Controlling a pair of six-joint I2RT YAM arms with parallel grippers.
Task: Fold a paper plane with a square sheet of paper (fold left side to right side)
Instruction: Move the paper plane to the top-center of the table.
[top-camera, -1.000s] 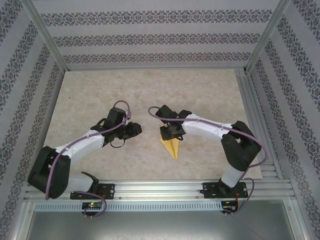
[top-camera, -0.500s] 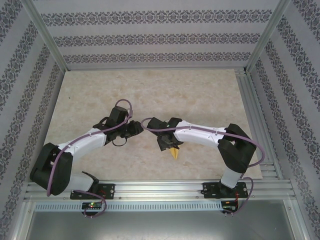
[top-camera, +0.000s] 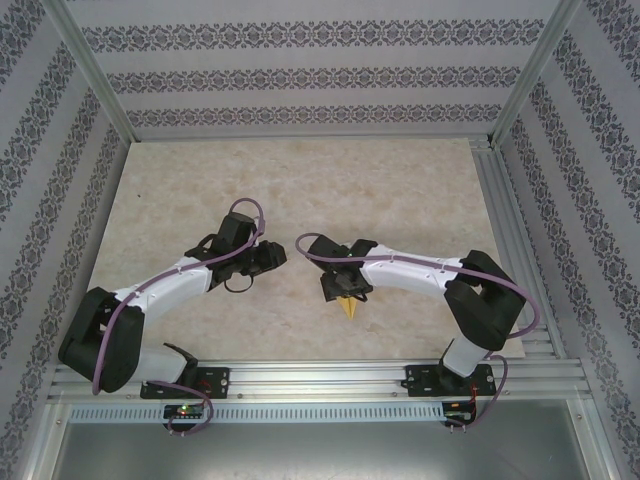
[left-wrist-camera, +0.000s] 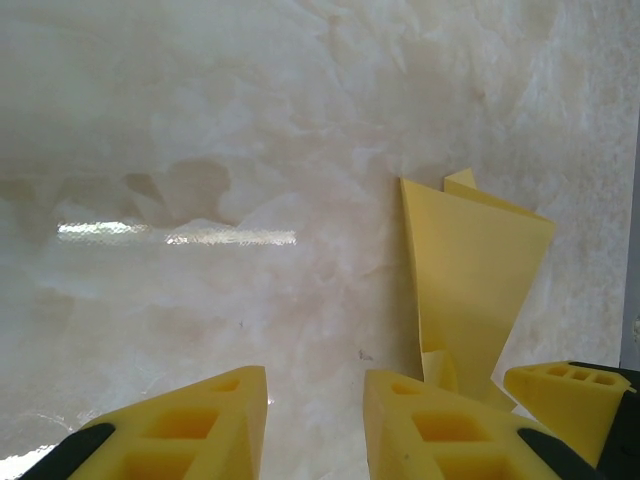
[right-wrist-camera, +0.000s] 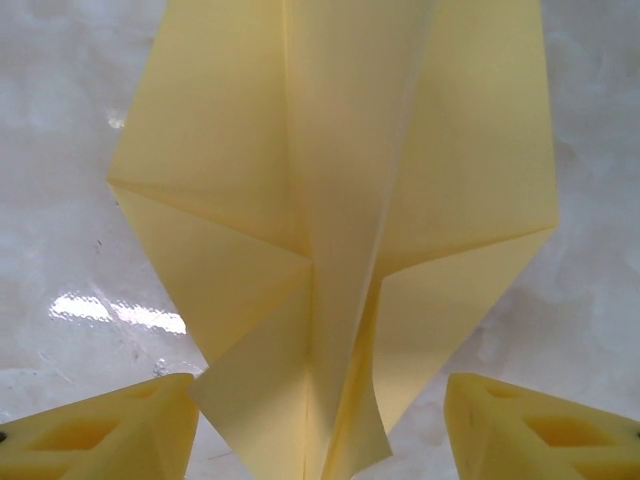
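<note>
The square sheet of paper is folded into a yellow pointed paper plane (right-wrist-camera: 330, 200) that lies on the table with its flaps lifting off the centre crease. From above, its tip (top-camera: 348, 308) pokes out from under my right gripper (top-camera: 343, 285). That gripper (right-wrist-camera: 320, 385) is open, one finger (right-wrist-camera: 110, 430) on each side of the plane's tail and neither touching it. My left gripper (top-camera: 262, 258) hovers just left of the plane (left-wrist-camera: 470, 270). It (left-wrist-camera: 317, 380) is open a little, with bare table between its fingers (left-wrist-camera: 200, 430).
The marble-patterned table top (top-camera: 300, 180) stretches away behind both arms. Aluminium rails (top-camera: 320, 375) run along the near edge and the right side. Patterned walls enclose the other sides. A fingertip of the right gripper (left-wrist-camera: 570, 395) shows at the left wrist view's right edge.
My right gripper slid toward the near edge over the plane, covering all but its tip, and its jaws opened wider. The left gripper drifted slightly right, toward the plane.
</note>
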